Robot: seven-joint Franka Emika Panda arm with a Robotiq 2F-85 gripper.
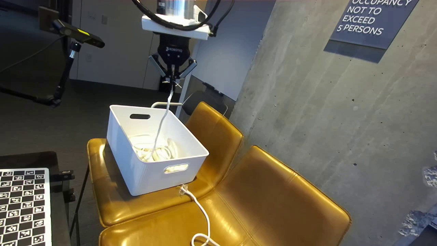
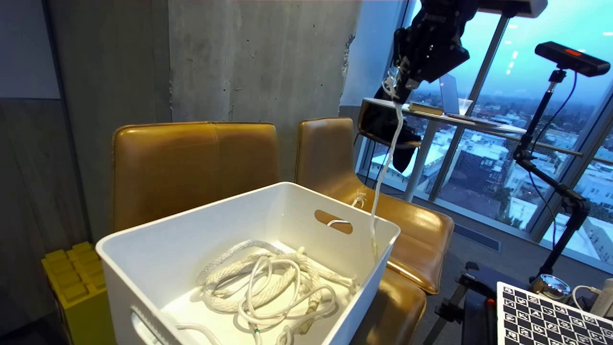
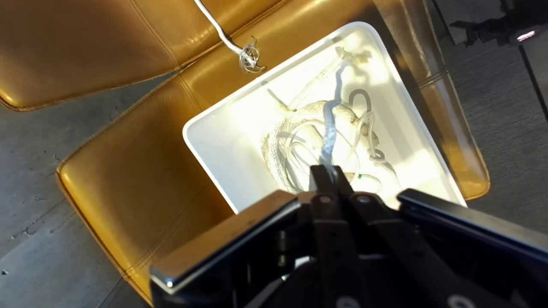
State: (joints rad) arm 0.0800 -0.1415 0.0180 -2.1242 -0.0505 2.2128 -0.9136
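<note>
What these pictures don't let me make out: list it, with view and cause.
White cord, gripped stretch: mostly hidden by the gripper, in the wrist view.
Its lower end: behind the wall of the white bin, in an exterior view.
Coils, how many pieces: they overlap, in an exterior view.
Loose rope, far end: cut off by the wrist view's top edge.
Sign, upper part: cut off by the top edge, in an exterior view.

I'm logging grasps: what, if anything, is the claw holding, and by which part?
The claw grips a white rope near the rope's frayed upper end; the rest hangs below.
</note>
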